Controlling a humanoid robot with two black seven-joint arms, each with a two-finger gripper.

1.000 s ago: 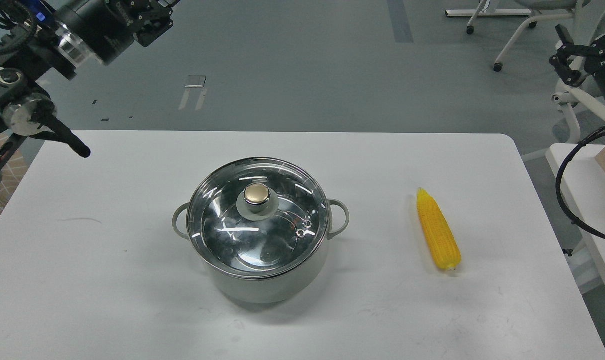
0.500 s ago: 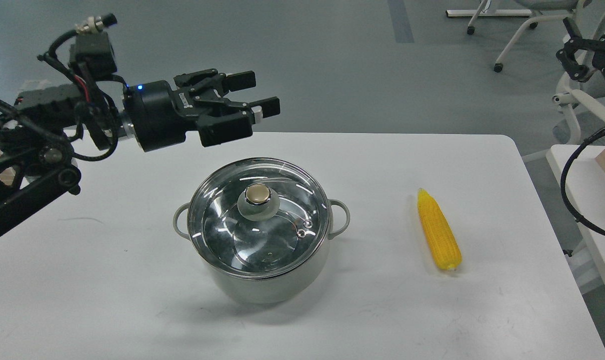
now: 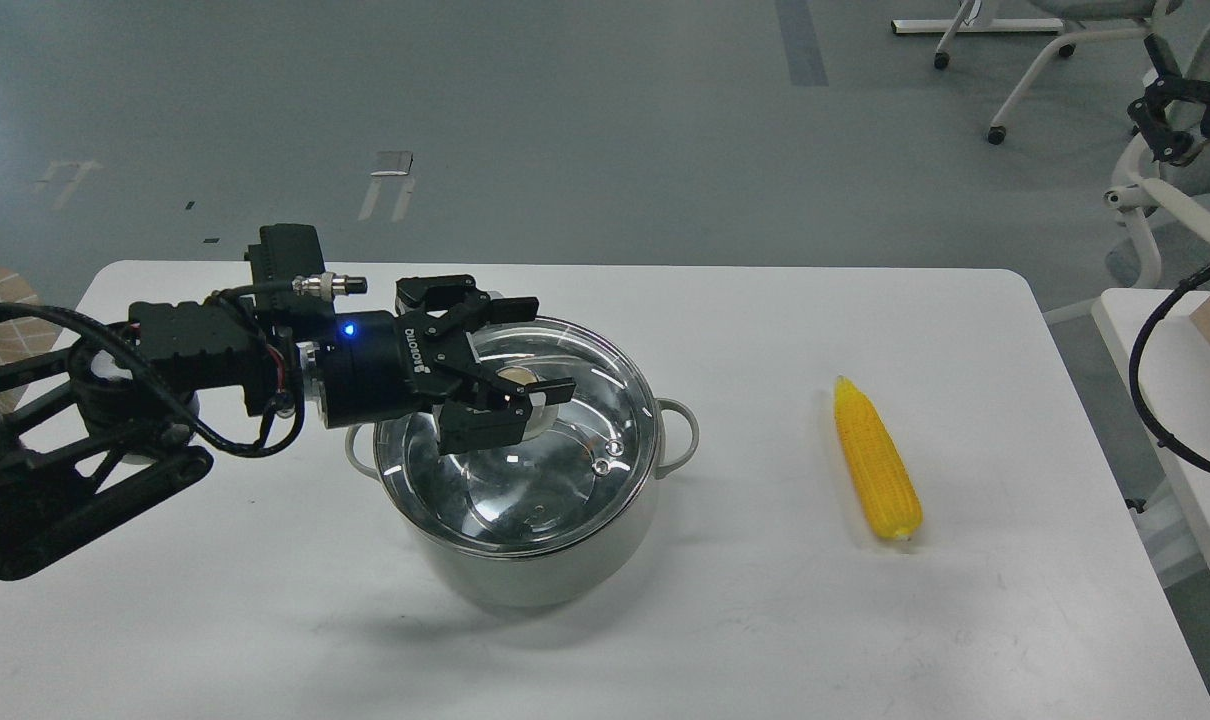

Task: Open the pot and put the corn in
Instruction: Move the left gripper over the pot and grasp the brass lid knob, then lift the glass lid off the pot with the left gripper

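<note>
Near the middle of the white worktop (image 3: 215,600) sits the pot (image 3: 535,560), a round pale grey-green thing with a shiny steel rim and small loop handles on each side. The glass lid (image 3: 555,470) is on it, clear and domed with a steel edge, and you can see the mirror-bright inside through it. The left tool (image 3: 543,348) reaches in sideways from the left, right over the lid, with its two black fingers spread wide on either side of the brass-coloured knob (image 3: 515,378). From this angle I can't tell whether the fingers touch the knob.

The corn (image 3: 875,462) lies flat well off to the right of the pot, bright yellow, bumpy kernel rows, pointed end aimed away from the robot. Plenty of bare worktop between pot and corn, more in front of both, and the corn is clear of the rounded right edge.

The right tool (image 3: 1165,125) is just a dark bit at the top right corner, off the worktop, too small to say if it's open or closed.
</note>
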